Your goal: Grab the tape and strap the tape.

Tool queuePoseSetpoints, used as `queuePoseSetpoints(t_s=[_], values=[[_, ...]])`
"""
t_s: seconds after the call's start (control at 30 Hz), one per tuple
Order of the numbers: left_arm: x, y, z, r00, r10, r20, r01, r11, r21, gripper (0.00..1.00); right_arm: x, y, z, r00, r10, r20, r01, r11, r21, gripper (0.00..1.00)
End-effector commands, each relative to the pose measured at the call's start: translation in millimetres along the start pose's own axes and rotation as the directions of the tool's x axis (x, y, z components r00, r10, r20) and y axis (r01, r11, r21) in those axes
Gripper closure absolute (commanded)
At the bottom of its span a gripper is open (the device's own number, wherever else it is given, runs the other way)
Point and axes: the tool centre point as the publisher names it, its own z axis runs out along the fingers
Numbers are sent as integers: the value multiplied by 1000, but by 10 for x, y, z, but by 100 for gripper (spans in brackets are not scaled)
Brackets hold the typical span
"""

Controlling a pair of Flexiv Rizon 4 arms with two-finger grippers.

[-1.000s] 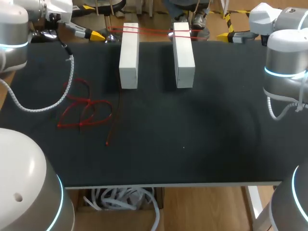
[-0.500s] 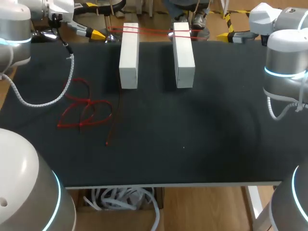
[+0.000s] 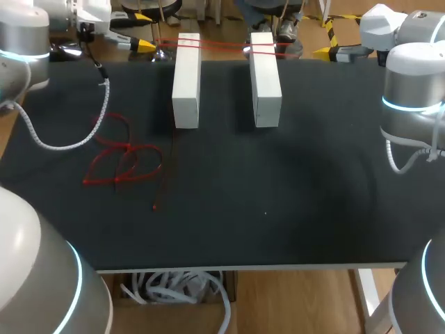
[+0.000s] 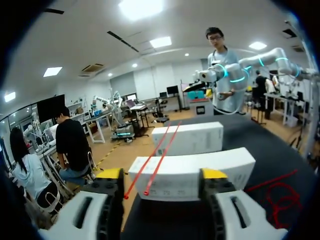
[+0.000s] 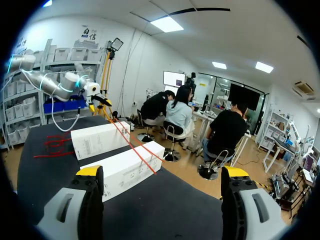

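Two white boxes point(image 3: 186, 80) point(image 3: 265, 78) lie side by side at the back of the black table point(image 3: 278, 195). Two strands of red tape point(image 3: 222, 45) run across their far ends. My left gripper point(image 3: 141, 31) hovers at the far edge, just left of the left box. In the left wrist view it point(image 4: 161, 175) stands open, with the tape's loose ends point(image 4: 150, 172) between its fingers and neither finger touching them. My right gripper point(image 5: 162, 172) is open and empty; it point(image 3: 334, 50) is off the back right corner, facing the boxes point(image 5: 125, 167).
A loose tangle of red tape point(image 3: 122, 156) lies on the left of the table, with a dark strand point(image 3: 163, 177) beside it. The left arm's white cable point(image 3: 69, 139) sags over the table's left side.
The left gripper has shifted slightly to the right, staying beside the left box's end. The right arm, the boxes and the tape have not moved.
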Motion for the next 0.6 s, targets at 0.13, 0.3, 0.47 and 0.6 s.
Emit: queuePoseSetpoints(t_s=[0.13, 0.3, 0.47, 0.6], values=[[-135, 149, 125, 993, 13, -113, -7, 998, 55, 82, -9, 3, -7, 1000, 0, -4, 0, 1000, 2, 0], [-158, 199, 179, 992, 22, -123, -14, 998, 69, 74, -9, 3, -7, 1000, 0, -4, 0, 1000, 2, 0], [-175, 238, 211, 992, 18, -128, -8, 997, 79, 74, -9, 3, -7, 1000, 0, -4, 0, 1000, 2, 0], [-194, 259, 237, 991, 17, -134, -5, 996, 87, 71, -9, 3, -7, 1000, 0, -4, 0, 1000, 2, 0]])
